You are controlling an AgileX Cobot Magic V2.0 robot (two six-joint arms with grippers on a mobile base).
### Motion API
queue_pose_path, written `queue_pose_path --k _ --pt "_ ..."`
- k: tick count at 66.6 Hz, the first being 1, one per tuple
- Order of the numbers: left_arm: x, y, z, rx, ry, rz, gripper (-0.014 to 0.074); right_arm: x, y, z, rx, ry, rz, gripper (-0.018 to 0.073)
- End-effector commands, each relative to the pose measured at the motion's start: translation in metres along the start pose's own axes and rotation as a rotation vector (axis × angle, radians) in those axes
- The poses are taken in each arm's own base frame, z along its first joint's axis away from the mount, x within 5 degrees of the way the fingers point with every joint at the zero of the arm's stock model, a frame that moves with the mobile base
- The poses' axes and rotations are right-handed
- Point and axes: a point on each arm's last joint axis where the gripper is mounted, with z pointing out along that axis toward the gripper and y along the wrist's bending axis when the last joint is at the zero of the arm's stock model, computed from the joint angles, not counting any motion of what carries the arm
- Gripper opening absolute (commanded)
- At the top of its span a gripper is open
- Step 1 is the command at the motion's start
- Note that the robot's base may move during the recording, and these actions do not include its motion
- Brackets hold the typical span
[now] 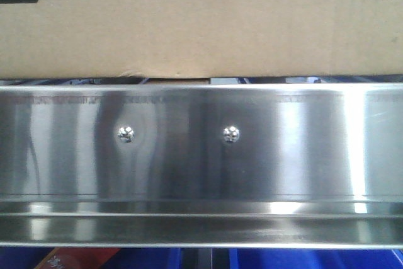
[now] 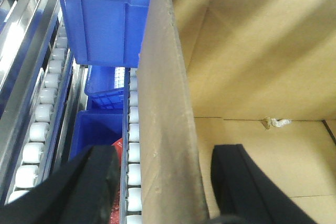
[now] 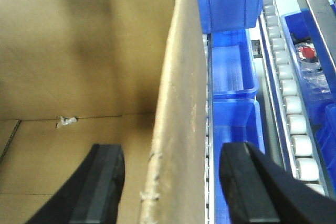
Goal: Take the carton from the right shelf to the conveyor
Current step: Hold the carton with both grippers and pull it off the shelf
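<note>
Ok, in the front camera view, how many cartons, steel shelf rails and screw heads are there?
carton: 1
steel shelf rail: 1
screw heads: 2
Total: 4

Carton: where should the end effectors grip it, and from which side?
Grip the carton by its two side walls at their top edges, coming from above. It is open-topped and the walls stand thin and upright, so one finger fits inside and one outside. The left end effector straddles the left wall, the right end effector the right wall, both open.
</note>
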Motion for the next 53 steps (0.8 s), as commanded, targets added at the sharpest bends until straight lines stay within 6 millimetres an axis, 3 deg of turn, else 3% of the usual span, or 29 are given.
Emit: queue_pose_path --k 1,37,46,53 --pt "0.0008 -0.0007 -0.0025 0.005 -0.003 0.004 0.0304 -0.0006 -0.0003 -0.0020 0.008 -0.018 -0.013 0.0297" --pt "-0.0004 0.0016 0.0031 -0.019 0.008 0.011 0.0283 -0.0006 -0.0003 -0.0019 0.009 -0.017 -0.013 0.0289" --pt "-0.0005 0.0017 0.0037 -0.019 0.009 0.011 0.0186 -0.0006 -0.0003 -0.0019 0.009 -0.017 -0.013 0.0173" --pt "-0.0005 0.0010 0.0038 -0.012 0.010 0.011 0.0008 -0.0006 -0.0003 -0.0019 0.009 -0.017 -0.013 -0.0001"
